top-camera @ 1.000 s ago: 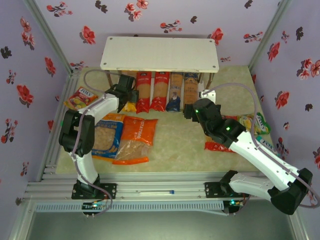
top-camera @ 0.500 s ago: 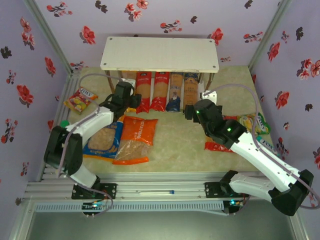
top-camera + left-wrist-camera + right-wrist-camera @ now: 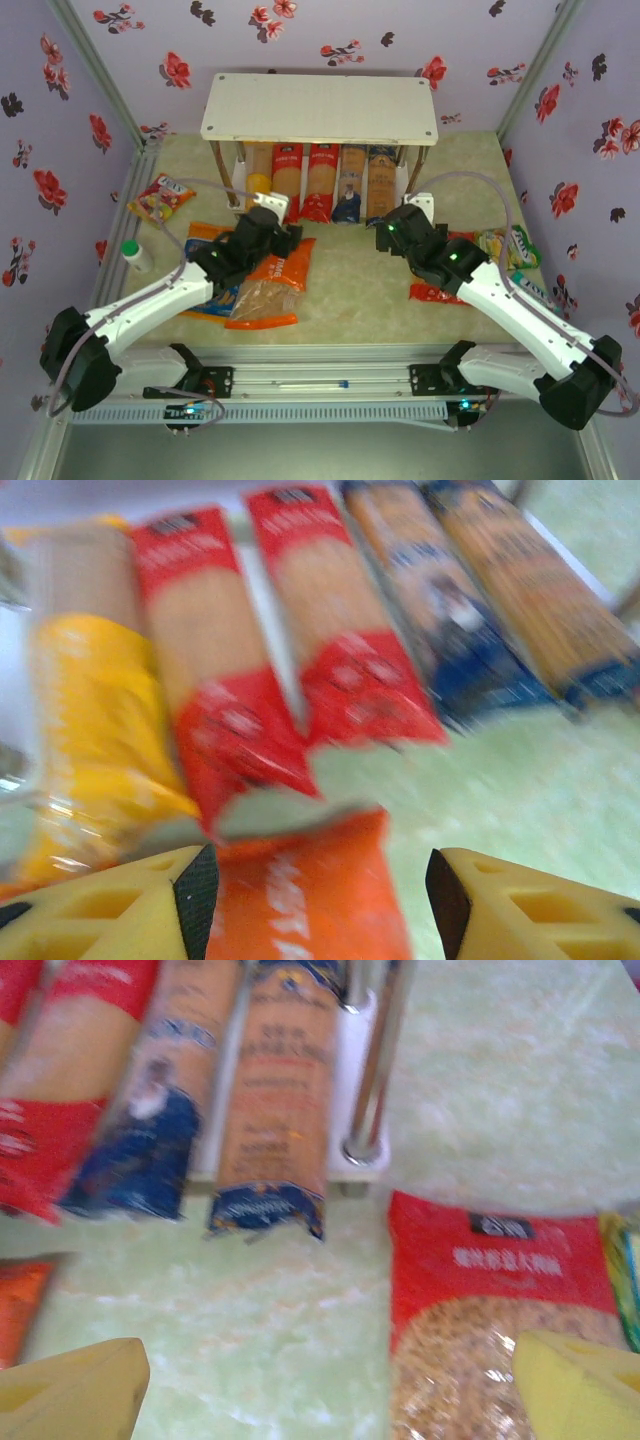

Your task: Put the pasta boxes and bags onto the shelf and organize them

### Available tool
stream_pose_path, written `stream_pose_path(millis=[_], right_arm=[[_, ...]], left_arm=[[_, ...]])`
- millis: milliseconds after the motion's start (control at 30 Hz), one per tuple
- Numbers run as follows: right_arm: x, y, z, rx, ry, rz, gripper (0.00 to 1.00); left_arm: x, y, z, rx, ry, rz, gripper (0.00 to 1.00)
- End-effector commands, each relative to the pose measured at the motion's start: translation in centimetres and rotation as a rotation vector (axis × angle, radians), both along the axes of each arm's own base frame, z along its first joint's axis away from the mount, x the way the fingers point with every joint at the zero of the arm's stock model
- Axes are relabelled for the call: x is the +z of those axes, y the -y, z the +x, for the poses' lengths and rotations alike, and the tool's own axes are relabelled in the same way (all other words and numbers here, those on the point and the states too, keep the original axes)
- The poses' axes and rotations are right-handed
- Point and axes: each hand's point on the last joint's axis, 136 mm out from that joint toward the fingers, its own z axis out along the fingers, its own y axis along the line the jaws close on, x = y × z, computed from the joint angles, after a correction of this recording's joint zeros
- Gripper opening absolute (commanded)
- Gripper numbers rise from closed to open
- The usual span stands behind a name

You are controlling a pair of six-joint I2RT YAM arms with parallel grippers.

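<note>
- Left gripper (image 3: 315, 885), fingers spread and pinching nothing, has drawn back from the far-left end of the shelf (image 3: 320, 105). It now hangs over the orange bag (image 3: 285, 272), which lies on the table (image 3: 350, 280) just near of the shelf's left half.
- The yellow box (image 3: 90, 710) it was working beside a second ago lies at the left end of the lower tier. To its right are the red boxes (image 3: 215, 680) and then the dark blue boxes (image 3: 440, 610), so all five long packs look shelved.
- Right gripper (image 3: 330, 1370), jaws wide and empty, has barely shifted. It hovers near the shelf's right post (image 3: 375, 1070), with the red bag (image 3: 480, 1290) on the table to its right.
- Only the bags seem left, including the blue-orange bag (image 3: 212, 300) partly under the left arm. The orange one looks like the next pick.
</note>
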Motion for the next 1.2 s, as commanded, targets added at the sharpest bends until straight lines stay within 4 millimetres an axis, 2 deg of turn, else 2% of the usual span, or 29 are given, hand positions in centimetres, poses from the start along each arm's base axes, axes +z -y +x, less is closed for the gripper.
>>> stream_pose_path(millis=[0, 100, 267, 367, 467, 667, 867, 1167], right_arm=[[-2.3, 3.3, -1.6, -0.118, -0.072, -0.066, 0.95], [-1.1, 3.9, -1.2, -0.149, -0.019, 0.025, 0.95], [1.5, 5.0, 0.7, -0.202, 0.062, 0.117, 0.95], [2.0, 6.4, 1.7, -0.252, 0.083, 0.136, 0.96], [1.8, 7.9, 2.1, -0.288, 0.079, 0.144, 0.96], [1.3, 8.7, 2.0, -0.292, 0.078, 0.181, 0.96], [1.9, 8.8, 1.9, -0.283, 0.104, 0.187, 0.96], [2.2, 8.7, 2.1, -0.272, 0.118, 0.188, 0.96]], left_arm=[[-2.6, 3.6, -3.4, -0.059, -0.158, -0.127, 0.6], [-3.9, 9.0, -5.4, -0.189, -0.268, -0.279, 0.6], [-5.5, 16.2, -7.3, -0.35, -0.355, -0.278, 0.6], [-6.5, 20.0, -8.0, -0.429, -0.421, -0.312, 0.61], [-7.7, 22.5, -8.2, -0.47, -0.481, -0.335, 0.61], [-9.7, 25.8, -8.6, -0.521, -0.588, -0.345, 0.62], [-12.5, 27.5, -9.2, -0.529, -0.666, -0.302, 0.61], [-14.2, 29.0, -8.5, -0.529, -0.684, -0.248, 0.61]])
